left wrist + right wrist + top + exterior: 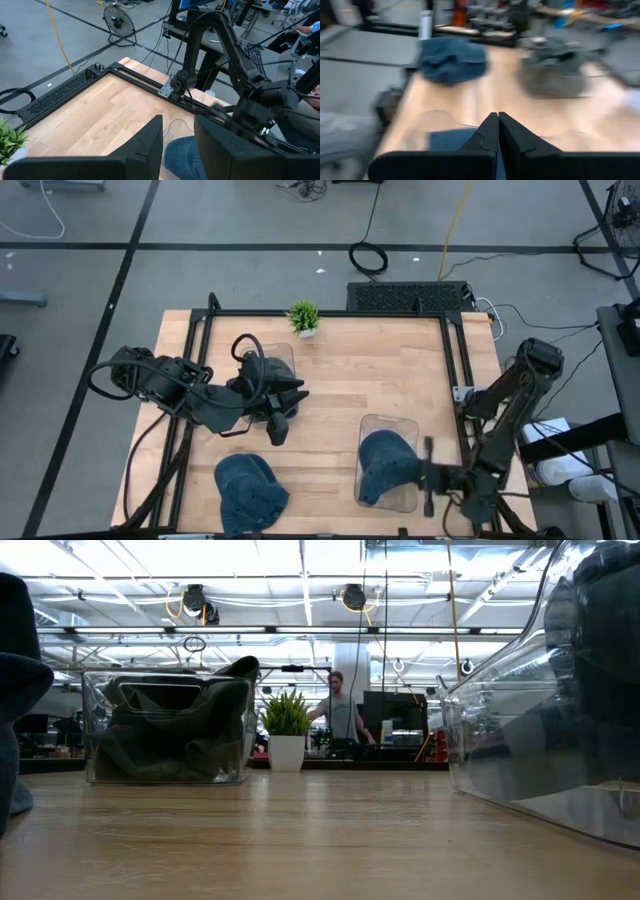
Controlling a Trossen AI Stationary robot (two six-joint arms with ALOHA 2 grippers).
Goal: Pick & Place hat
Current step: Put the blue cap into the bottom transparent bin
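From my seat I take the wooden table (pixel 330 380) first, and I place everything else by it. Two clear bins sit on it. The bin at the table's near right (pixel 388 463) holds a blue denim hat (pixel 385 463), which fills most of it. The other clear bin (pixel 268 365), left of the table's middle, has something dark inside in the low view — I cannot tell what it is.

A second blue hat (pixel 249 492) lies loose on the wood at the table's near-left edge, outside both bins.

The left gripper (pixel 278 430) hangs high over the table, covering much of the left-hand bin in the high view; its fingers (pixel 147 145) stand apart with nothing between them. The right gripper (pixel 428 475) sits at the table's near-right edge, just beside the bin with the hat, fingers (pixel 487 135) pressed together and empty.

A small potted plant (pixel 303 317) stands at the table's far edge. Beyond the table, a person (pixel 338 710) stands at a desk in the room.
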